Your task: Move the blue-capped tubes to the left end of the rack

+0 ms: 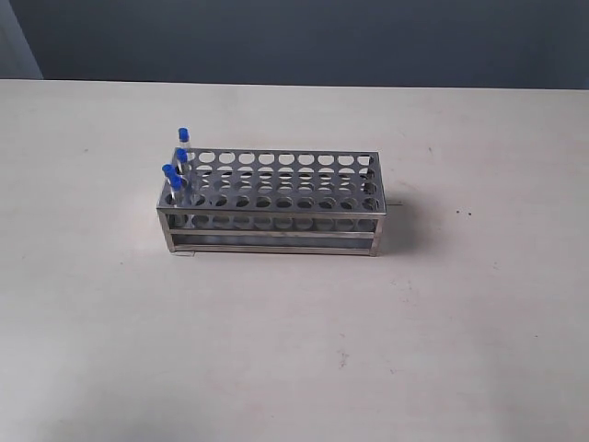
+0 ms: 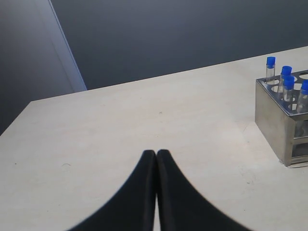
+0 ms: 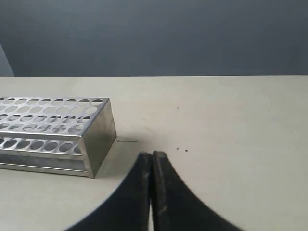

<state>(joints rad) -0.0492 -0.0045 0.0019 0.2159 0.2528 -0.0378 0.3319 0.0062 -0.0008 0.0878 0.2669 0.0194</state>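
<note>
Left gripper (image 2: 156, 153), right gripper (image 3: 152, 155) closed; blue-capped tubes (image 1: 177, 180) stand leftmost in rack (image 1: 276, 231).

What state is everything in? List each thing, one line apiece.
blue-capped tubes: four, capped, upright in holes at the rack's left end.
rack: standing flat on the table, its other holes holding nothing.
left gripper: fingers shut, holding nothing, apart from the rack.
right gripper: fingers shut, holding nothing, apart from the rack.
</note>
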